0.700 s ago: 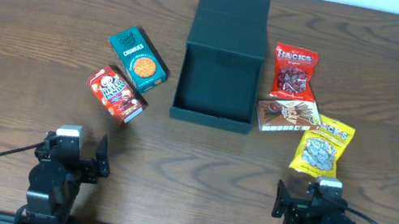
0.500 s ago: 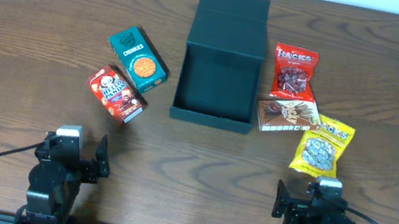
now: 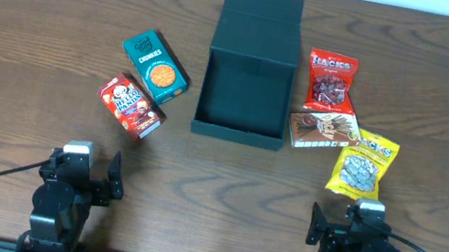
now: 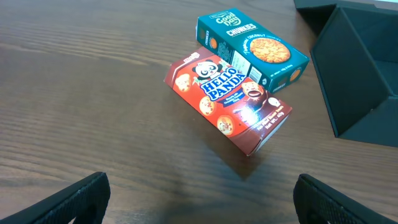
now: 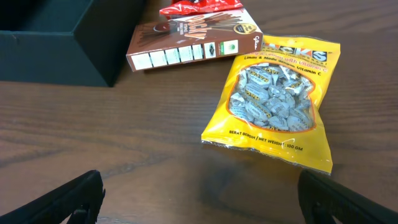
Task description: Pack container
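The container [image 3: 245, 93], a dark green square box, sits a little toward 12 o'clock from the middle of the wooden table [image 3: 41, 10]. It is open, with its flap lid laid back flat toward 12 o'clock and its dark inside facing up.

At its 9 o'clock lies a teal cookie carton [image 3: 155, 66], turned at a slant. A red panda biscuit box [image 3: 130, 106] lies at the container's 8 o'clock, just beside the carton's near end. I cannot tell whether those two touch.

At the container's 3 o'clock lies a red candy bag [image 3: 330, 82]. A brown chocolate-stick box [image 3: 324, 131] lies at 4 o'clock, just beside the container's wall and against the red bag's lower edge. A yellow candy bag [image 3: 363, 165] lies further out toward 5 o'clock, its top edge at the brown box's corner.

The left gripper [image 4: 202, 202] rests at the table's 7 o'clock, fingers wide apart and holding nothing, facing the panda box. The right gripper [image 5: 199, 199] rests at 5 o'clock, fingers likewise spread wide with nothing between them, facing the yellow bag. Both are well apart from the container.
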